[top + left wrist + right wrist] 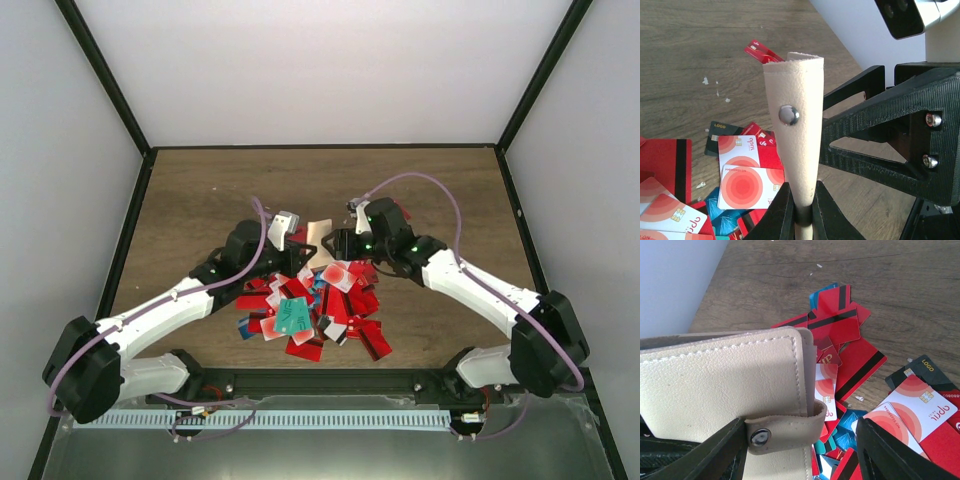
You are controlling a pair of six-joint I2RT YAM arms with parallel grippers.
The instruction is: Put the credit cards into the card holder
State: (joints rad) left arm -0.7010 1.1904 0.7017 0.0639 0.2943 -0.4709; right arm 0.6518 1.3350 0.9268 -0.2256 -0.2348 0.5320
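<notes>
The card holder is a beige stitched sleeve with a snap strap, held above the table between both arms. My left gripper is shut on its lower edge, so the card holder stands upright and edge-on. My right gripper is open. The strap corner of the card holder lies between its fingers, against the left one. The credit cards lie in a loose pile below, mostly red, some white with red circles, a few teal or blue. A red card's corner shows behind the holder's top.
The wooden table is bare beyond the pile, with small white crumbs on it. White walls and black frame posts enclose the table on three sides. A black card lies at the pile's edge.
</notes>
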